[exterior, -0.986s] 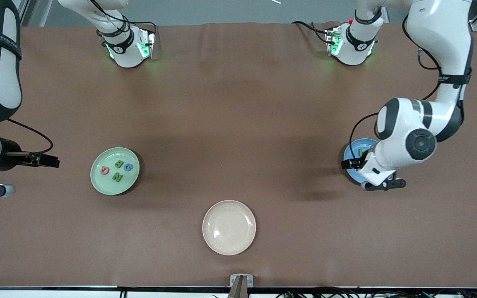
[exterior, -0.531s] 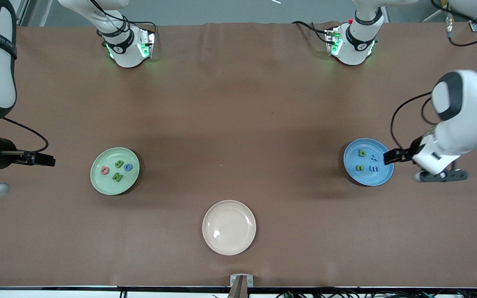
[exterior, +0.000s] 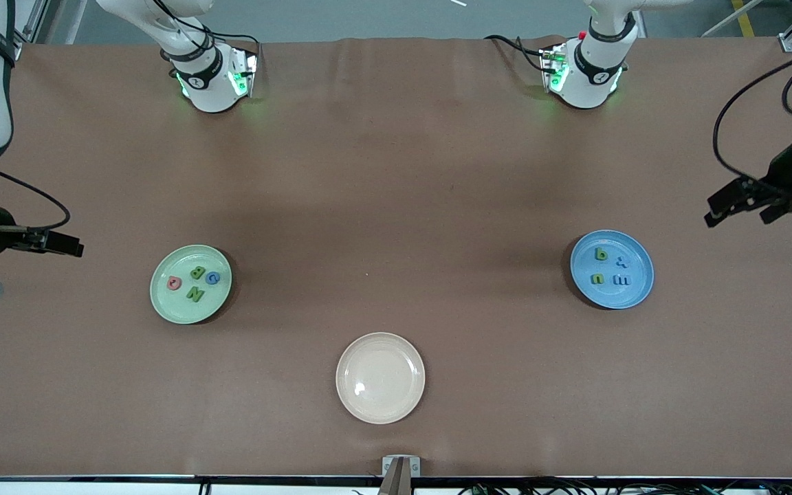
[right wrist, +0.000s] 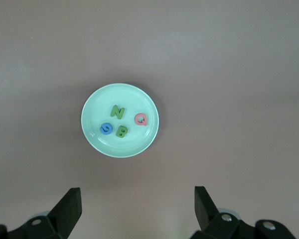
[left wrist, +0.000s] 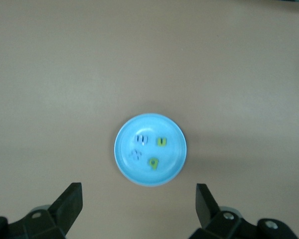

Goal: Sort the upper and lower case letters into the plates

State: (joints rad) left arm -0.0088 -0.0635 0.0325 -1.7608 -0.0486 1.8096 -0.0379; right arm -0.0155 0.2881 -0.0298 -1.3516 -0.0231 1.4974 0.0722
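You are looking at small coloured letters that read as light foam or plastic pieces, stiff enough to keep their shape, so they are probably handling easily but skidding on a glazed plate if you nudge them; pinch one across its narrow strokes from straight above rather than scooping at its edge. Four capitals, a green N (right wrist: 117, 112), a green B (right wrist: 121, 131), a blue G (right wrist: 106, 128) and a pink Q (right wrist: 141, 118), are lying flat and close together in the mint green plate (exterior: 163, 302) toward the right arm's end of the table. Four lower-case pieces, a green b (exterior: 601, 254), a green n (exterior: 597, 278), a blue m (exterior: 621, 280) and a small blue one I cannot read (exterior: 621, 261), are lying in the blue plate (exterior: 616, 300) toward the left arm's end. No letter is lying loose on the brown table (exterior: 396, 172), so the sorting looks done. The cream plate (exterior: 380, 405), nearer the front camera and between the two, is holding nothing. The right gripper (right wrist: 137, 205) is hanging with its fingers spread wide and empty near the mint plate, and the left gripper (left wrist: 138, 201) is hanging likewise, wide apart and empty, near the blue plate
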